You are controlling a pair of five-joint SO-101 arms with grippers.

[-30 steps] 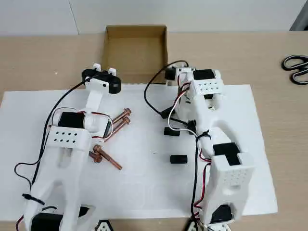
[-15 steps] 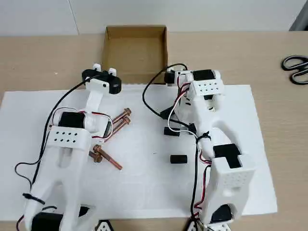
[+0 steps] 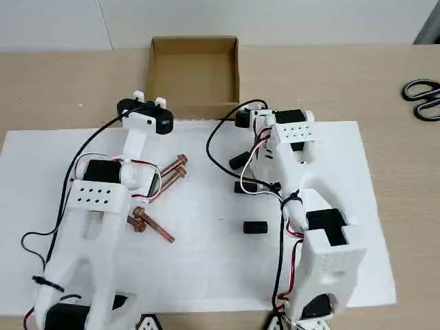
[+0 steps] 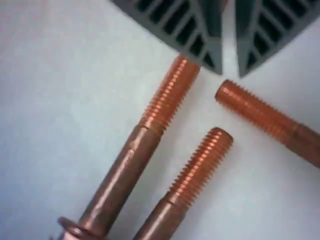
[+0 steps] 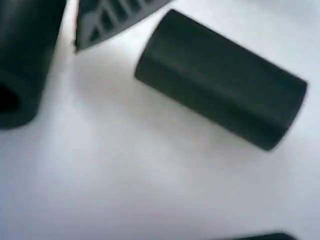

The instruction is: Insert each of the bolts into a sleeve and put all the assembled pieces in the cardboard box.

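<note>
Several copper bolts lie on the white paper beside my left arm, two more nearer the front. My left gripper hovers low over three bolt tips, its grey fingers nearly together with nothing between them; one threaded end touches a finger. Three black sleeves lie by my right arm: one, another and a third. A grey part of my right gripper hangs close above the paper between two sleeves. The cardboard box stands at the back.
White paper covers the table's middle, with free room near its front. Scissors lie at the far right on the bare wood. Black cables loop from the right arm over the paper.
My right arm has drawn back a little from the box toward the front, uncovering a sleeve beside it. The left arm and the bolts have not moved.
</note>
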